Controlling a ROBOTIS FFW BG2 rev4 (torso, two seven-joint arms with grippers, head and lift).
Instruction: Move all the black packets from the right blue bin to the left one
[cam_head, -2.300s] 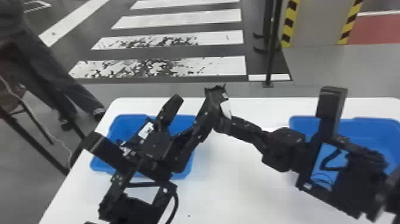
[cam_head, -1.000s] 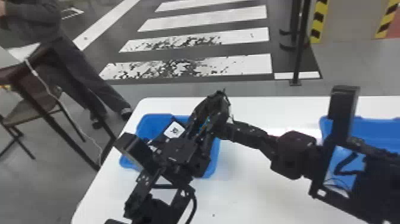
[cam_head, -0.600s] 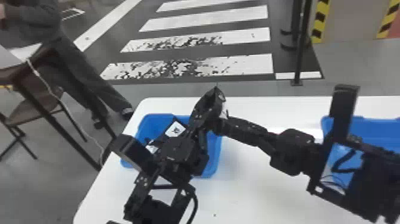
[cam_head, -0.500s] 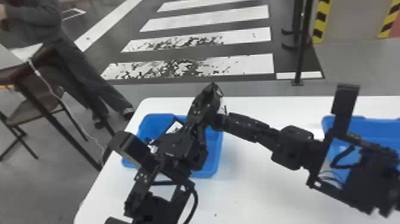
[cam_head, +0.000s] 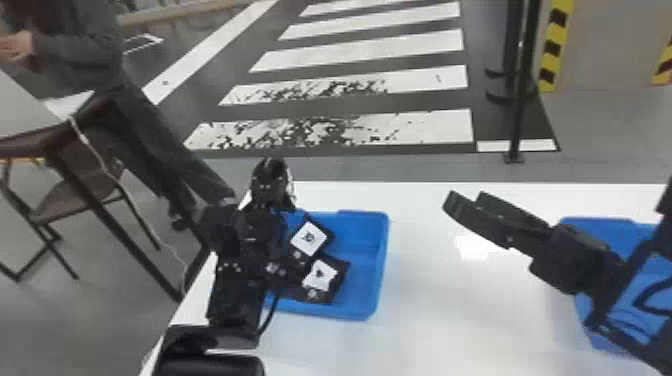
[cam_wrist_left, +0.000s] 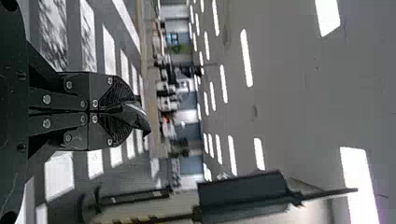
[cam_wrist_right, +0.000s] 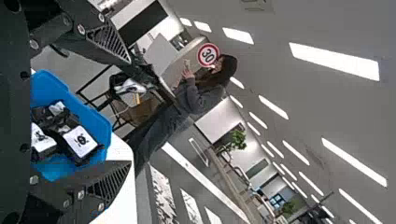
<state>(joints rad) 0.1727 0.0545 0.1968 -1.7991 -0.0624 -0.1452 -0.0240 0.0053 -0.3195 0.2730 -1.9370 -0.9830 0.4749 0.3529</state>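
From my operating seat I look down on a white table (cam_head: 440, 325) whose far edge runs straight across, with a glossy patch of glare on its bare top. Directly on it I have two bins: the left blue bin (cam_head: 371, 240) close to the table's left edge, partly hidden by an arm, and the right blue bin (cam_head: 625, 234), well apart from it across bare white surface, also partly covered by an arm.
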